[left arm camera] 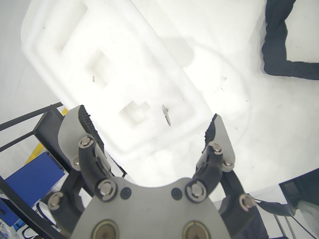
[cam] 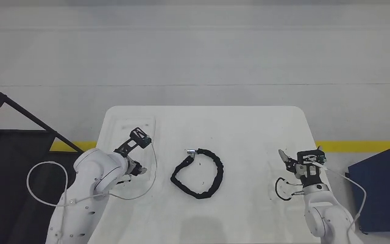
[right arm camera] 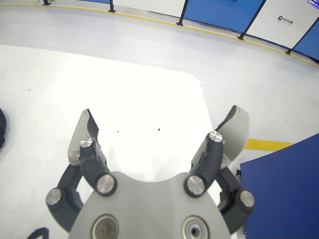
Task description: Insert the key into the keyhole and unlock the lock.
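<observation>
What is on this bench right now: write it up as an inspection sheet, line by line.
Surface: white table, with a white foam tray at its far corner on the left arm's side.
Job's things: black chain lock lies looped mid-table; a small metal piece, probably the key, stands in the tray.
Clutter: a few dark specks on the table.
Grippers: left gripper open above the tray, near the key, holding nothing; right gripper open above the table's right side, holding nothing.
Cables: white cable loops off the left arm; black cable loops by the right wrist.
Surroundings: grey floor, yellow line, blue and white panels.
</observation>
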Controlling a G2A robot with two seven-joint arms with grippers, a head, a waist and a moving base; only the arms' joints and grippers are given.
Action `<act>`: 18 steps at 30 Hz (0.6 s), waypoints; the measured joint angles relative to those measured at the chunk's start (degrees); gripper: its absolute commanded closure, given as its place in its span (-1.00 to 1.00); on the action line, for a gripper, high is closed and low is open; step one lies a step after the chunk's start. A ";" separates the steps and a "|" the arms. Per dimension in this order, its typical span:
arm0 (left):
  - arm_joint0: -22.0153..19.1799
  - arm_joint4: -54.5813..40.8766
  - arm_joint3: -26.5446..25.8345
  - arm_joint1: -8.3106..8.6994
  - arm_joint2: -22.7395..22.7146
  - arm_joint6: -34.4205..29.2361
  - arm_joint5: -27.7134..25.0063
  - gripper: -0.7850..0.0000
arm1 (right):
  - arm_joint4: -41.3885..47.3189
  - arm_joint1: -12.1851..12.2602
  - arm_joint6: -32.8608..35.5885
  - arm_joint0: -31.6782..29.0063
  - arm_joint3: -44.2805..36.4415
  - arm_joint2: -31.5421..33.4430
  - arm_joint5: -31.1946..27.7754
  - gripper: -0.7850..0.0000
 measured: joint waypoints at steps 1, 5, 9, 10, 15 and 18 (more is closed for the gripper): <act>-0.05 -0.06 0.13 0.12 0.47 -0.28 0.28 -1.00 | 0.00 0.00 0.00 0.00 0.00 0.00 0.00 -1.00; -0.59 -0.94 0.23 0.67 2.71 -1.75 1.74 -1.00 | 0.00 0.00 0.00 0.00 0.00 0.00 0.00 -1.00; -1.74 0.39 0.31 1.45 4.90 -2.23 2.24 -0.97 | 0.00 0.00 0.00 0.00 0.00 0.00 0.00 -1.00; -2.04 0.31 0.48 1.55 5.18 -2.31 2.32 -0.85 | 0.00 0.00 0.00 0.00 0.00 0.00 0.00 -1.00; -3.47 -0.75 1.68 1.94 6.60 -2.78 2.80 -0.47 | 0.00 0.00 0.00 0.00 0.00 0.00 0.00 -1.00; -3.79 -1.21 2.45 2.22 7.15 -3.05 3.06 -0.27 | 0.00 0.00 0.00 0.00 0.00 0.00 0.00 -1.00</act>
